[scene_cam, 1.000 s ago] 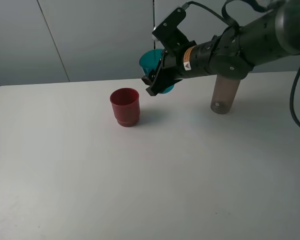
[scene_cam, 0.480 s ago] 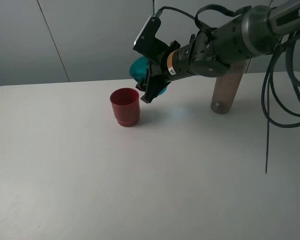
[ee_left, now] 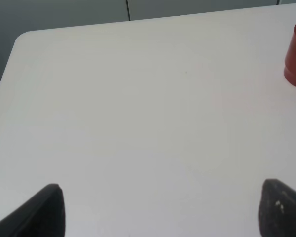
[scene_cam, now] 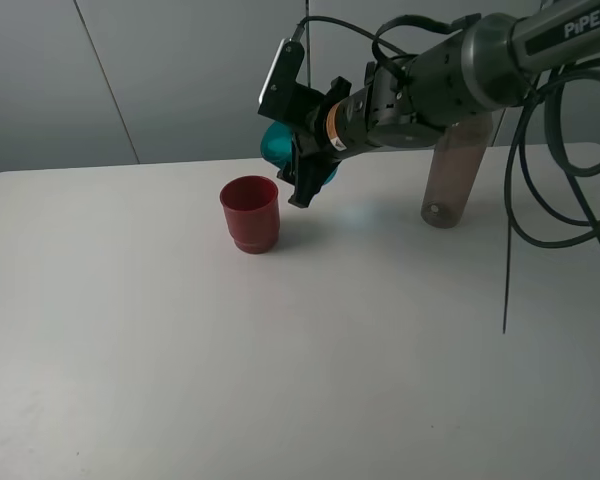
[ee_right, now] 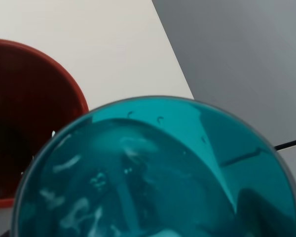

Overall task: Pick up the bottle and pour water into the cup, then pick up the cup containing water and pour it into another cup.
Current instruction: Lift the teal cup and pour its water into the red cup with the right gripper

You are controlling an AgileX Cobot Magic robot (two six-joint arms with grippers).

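Reading the white lettering (scene_cam: 584, 20) on the right arm (scene_cam: 450, 80) first, I make out "PiPER"; an orange-and-yellow sticker (scene_cam: 334, 131) near its wrist is too small for me to read. The right gripper (scene_cam: 295, 170) is clamped on the translucent teal-blue plastic tumbler (scene_cam: 274, 141), held tipped in the air just above and behind the rim of the opaque dark red plastic cup (scene_cam: 250, 212). The tall translucent smoky grey-brown plastic bottle (scene_cam: 452, 180) stands upright near the far edge of the white table (scene_cam: 280, 380), partly behind that arm. A broad stretch of tabletop lies in front of the red cup. The left gripper (ee_left: 163, 217) hangs near the table's left corner with its 2 fingertips (ee_left: 47, 210) wide apart, holding nothing. Black cables (scene_cam: 508, 250) dangle on the right.
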